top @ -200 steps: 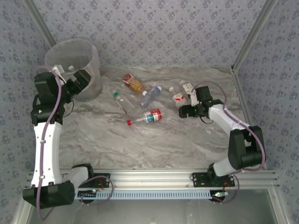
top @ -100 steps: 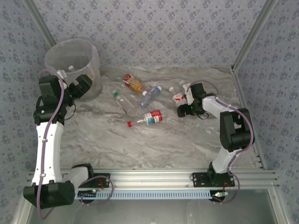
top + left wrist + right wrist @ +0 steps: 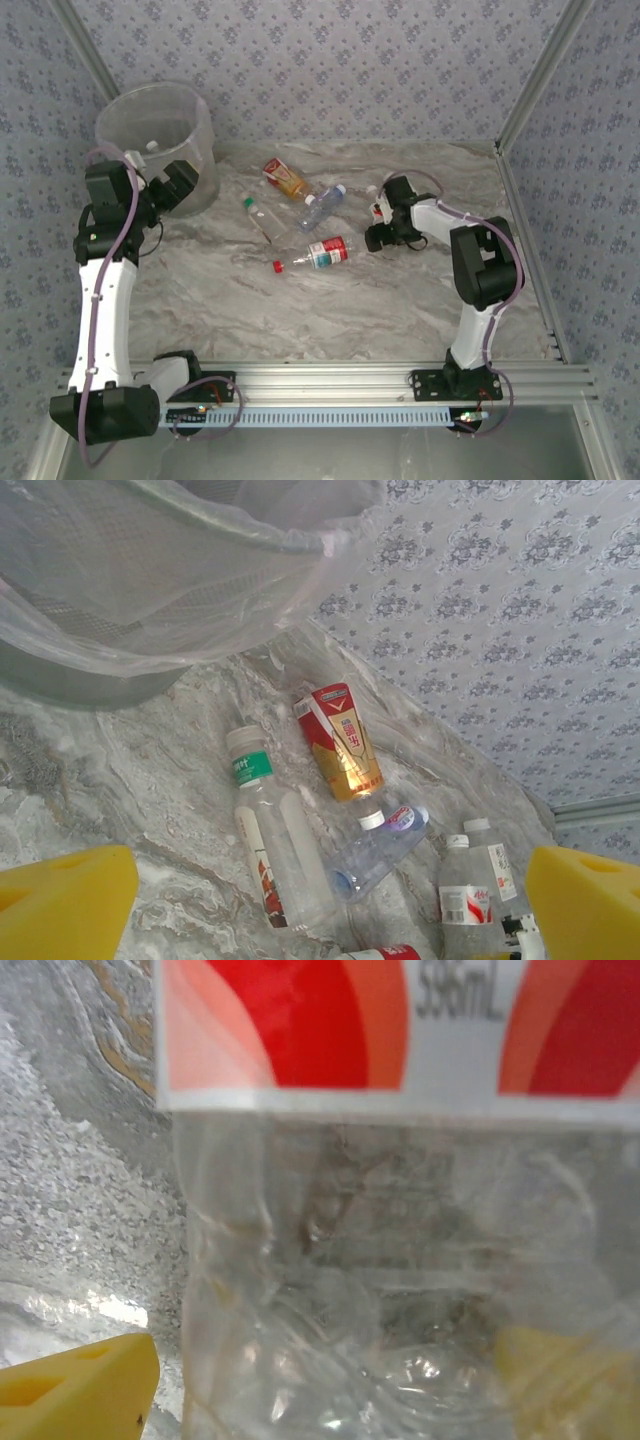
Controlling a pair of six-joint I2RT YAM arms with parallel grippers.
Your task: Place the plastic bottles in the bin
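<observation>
The bin (image 3: 150, 125) stands at the back left, its bag liner (image 3: 170, 570) filling the top of the left wrist view. My left gripper (image 3: 176, 186) hovers beside it, open, with nothing between its yellow fingers (image 3: 65, 900). Several plastic bottles lie mid-table: an orange-labelled one (image 3: 285, 179), a blue-capped one (image 3: 322, 205), a green-capped one (image 3: 258, 214) and a red-labelled, red-capped one (image 3: 315, 251). My right gripper (image 3: 383, 232) is open and straddles a red-and-white-labelled bottle (image 3: 380, 1260). A small gap shows beside its left finger (image 3: 80, 1390).
Another white-capped bottle (image 3: 400, 185) lies just behind the right gripper. Patterned walls close the back and both sides. The marbled table (image 3: 300, 310) is bare between the bottles and the rail at the near edge.
My right gripper has moved slightly left and down onto the red-and-white-labelled bottle. The left gripper has shifted slightly beside the bin.
</observation>
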